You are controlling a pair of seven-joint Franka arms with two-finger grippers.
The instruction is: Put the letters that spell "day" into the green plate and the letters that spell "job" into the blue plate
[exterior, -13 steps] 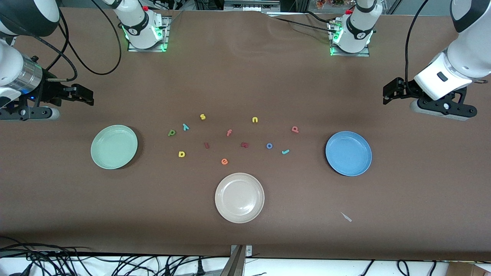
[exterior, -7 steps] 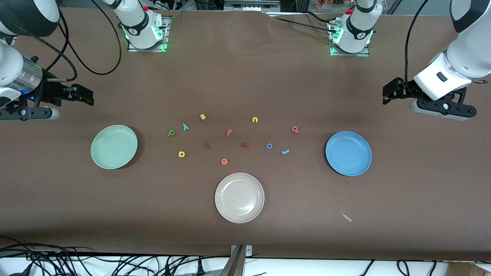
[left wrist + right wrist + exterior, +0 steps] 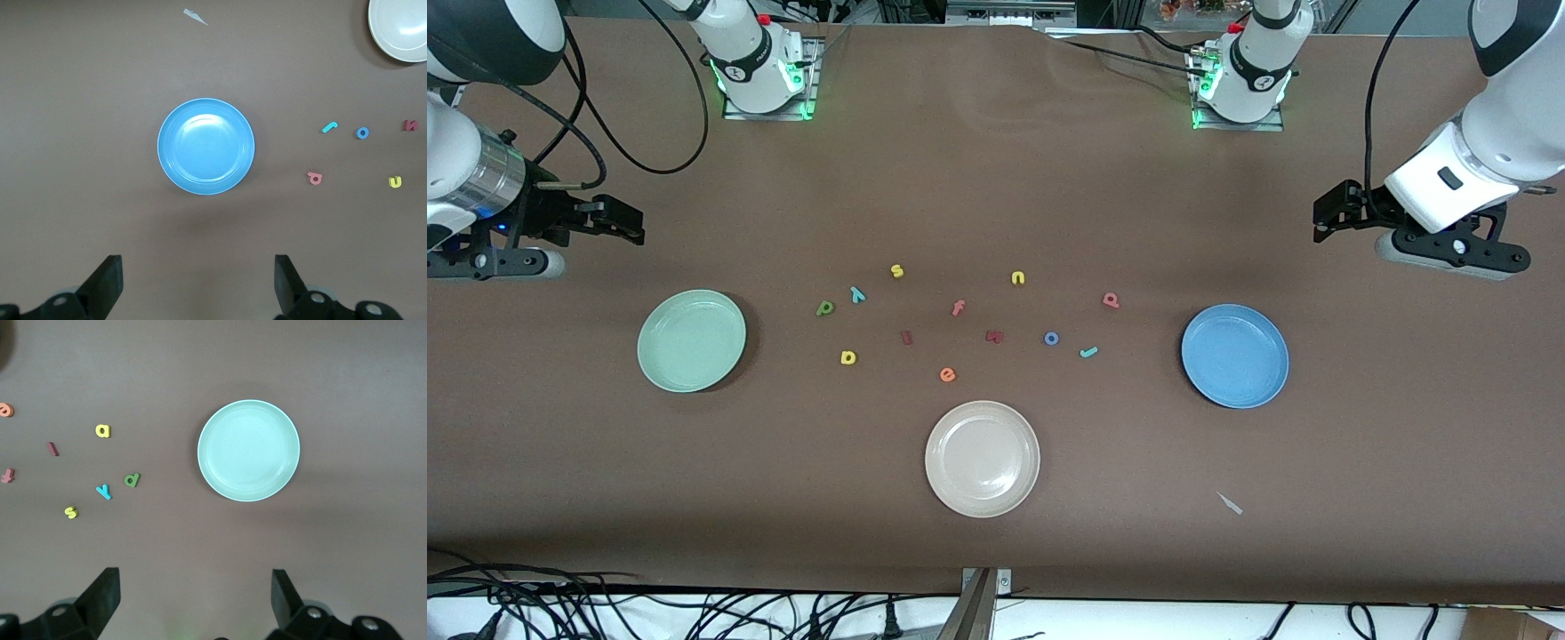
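High front camera looking down across whole brown table (image 3: 996, 551) toward both robot bases. Left wrist camera straight down over blue plate (image 3: 206, 147), right wrist camera straight down over green plate (image 3: 249, 451), both closer. Plates and scattered letters shared with front view

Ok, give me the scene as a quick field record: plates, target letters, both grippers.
green plate: empty, toward the right arm's end
blue plate: empty, toward the left arm's end
day letters: d, a, y, all on the table
job letters: j, o, b, all on the table
left gripper: open, empty, waiting
right gripper: open, empty, waiting
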